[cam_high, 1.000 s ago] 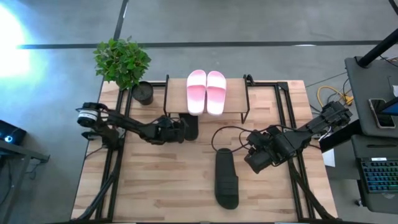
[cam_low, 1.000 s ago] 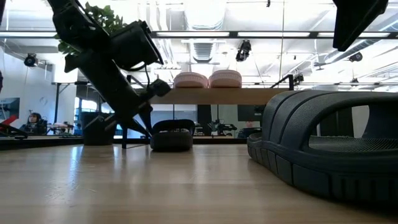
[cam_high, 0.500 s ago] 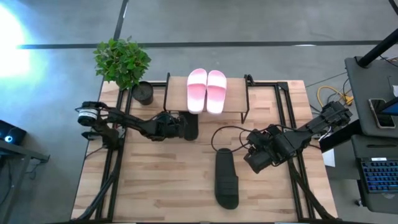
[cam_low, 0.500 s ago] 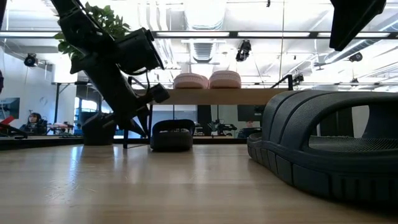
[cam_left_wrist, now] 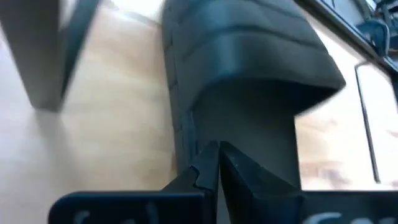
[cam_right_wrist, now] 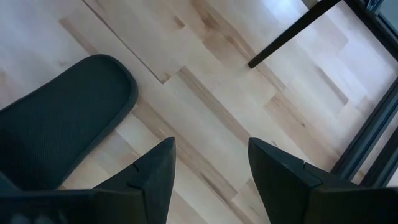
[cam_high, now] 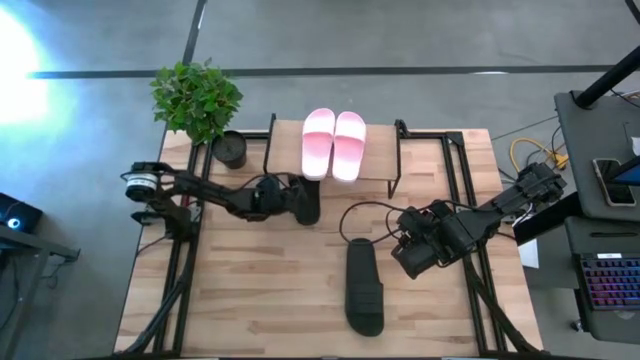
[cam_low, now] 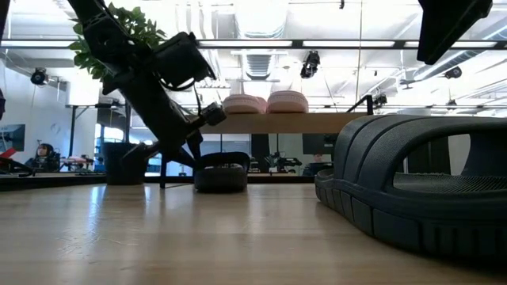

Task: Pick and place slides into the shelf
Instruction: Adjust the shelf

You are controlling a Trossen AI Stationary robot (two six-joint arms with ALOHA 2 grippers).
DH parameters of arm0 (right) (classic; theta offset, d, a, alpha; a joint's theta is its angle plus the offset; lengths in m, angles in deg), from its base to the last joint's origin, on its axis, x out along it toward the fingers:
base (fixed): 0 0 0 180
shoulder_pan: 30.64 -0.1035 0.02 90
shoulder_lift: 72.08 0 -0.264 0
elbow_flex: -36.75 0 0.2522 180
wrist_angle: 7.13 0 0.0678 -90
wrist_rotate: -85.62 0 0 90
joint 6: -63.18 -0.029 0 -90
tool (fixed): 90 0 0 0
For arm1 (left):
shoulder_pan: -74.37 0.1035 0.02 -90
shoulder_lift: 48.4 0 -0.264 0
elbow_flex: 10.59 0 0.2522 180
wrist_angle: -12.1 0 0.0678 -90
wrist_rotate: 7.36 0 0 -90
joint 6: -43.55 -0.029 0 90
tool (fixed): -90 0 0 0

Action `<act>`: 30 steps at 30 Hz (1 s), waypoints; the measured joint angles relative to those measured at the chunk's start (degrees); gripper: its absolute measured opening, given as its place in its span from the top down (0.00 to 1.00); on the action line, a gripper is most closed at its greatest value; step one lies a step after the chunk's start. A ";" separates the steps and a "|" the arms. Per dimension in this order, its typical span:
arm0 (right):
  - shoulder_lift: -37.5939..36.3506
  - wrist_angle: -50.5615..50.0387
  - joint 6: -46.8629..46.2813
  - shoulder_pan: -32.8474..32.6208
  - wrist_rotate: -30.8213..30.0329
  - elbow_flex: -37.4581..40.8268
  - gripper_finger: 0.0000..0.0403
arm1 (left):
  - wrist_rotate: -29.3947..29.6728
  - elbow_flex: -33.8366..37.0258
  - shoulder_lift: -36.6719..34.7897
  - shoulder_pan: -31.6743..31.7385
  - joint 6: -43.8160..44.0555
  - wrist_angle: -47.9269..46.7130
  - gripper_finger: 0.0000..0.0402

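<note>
**Now: left gripper closed at the black slide under the shelf; right arm waiting**

Left arm reaches steeply down across the table from its base toward the shelf (cam_high: pixel 385 160). In the low view the forearm slopes down steeply to the table top. The left gripper (cam_high: pixel 288 199) sits at the shelf's left front leg, right against a black slide (cam_high: pixel 307 203) that lies on the table, part way under the plank. In the left wrist view the fingers (cam_left_wrist: pixel 245 174) are pressed together with no gap, tips touching the slide's sole just below its strap; nothing is clamped between them.

Right arm comes in from the table's right edge, bent at the elbow. The right gripper (cam_high: pixel 408 260) hangs above bare wood with its fingers spread apart and holding nothing. The second black slide (cam_high: pixel 364 285) lies just beside it on the side away from the arm's base, flat on the table, well apart from the shelf.

Pink slides (cam_high: pixel 333 145) sit side by side on top of the shelf plank, beyond the left gripper. A potted plant (cam_high: pixel 198 100) stands on the table corner behind the left arm. A black cable (cam_high: pixel 352 213) loops over the table between the shelf and the right gripper.
</note>
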 joint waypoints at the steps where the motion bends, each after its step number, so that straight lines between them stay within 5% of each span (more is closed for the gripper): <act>1: 0.00 0.02 0.00 0.00 0.00 0.00 0.52 | -0.13 0.00 0.00 -0.49 -1.03 0.45 1.00; 7: 0.00 0.15 -1.02 0.00 0.04 0.00 0.52 | 2.85 -0.17 -1.78 -3.62 -7.17 0.30 1.00; 13: 0.00 0.34 -2.93 -0.21 2.88 -0.21 0.52 | 5.47 -0.17 -11.78 -11.14 -7.21 -11.95 1.00; 20: -0.41 0.82 -3.09 -0.35 2.77 -1.19 0.52 | 22.73 -1.40 -27.99 -22.52 -2.76 -24.97 1.00; 24: -1.70 5.19 0.08 2.48 1.14 -2.57 0.52 | 26.23 -2.06 -33.56 -18.59 0.89 -35.30 1.00; 30: -2.71 12.69 9.57 12.63 1.01 -5.61 0.52 | 20.88 -0.58 -36.89 -7.62 0.58 -38.31 1.00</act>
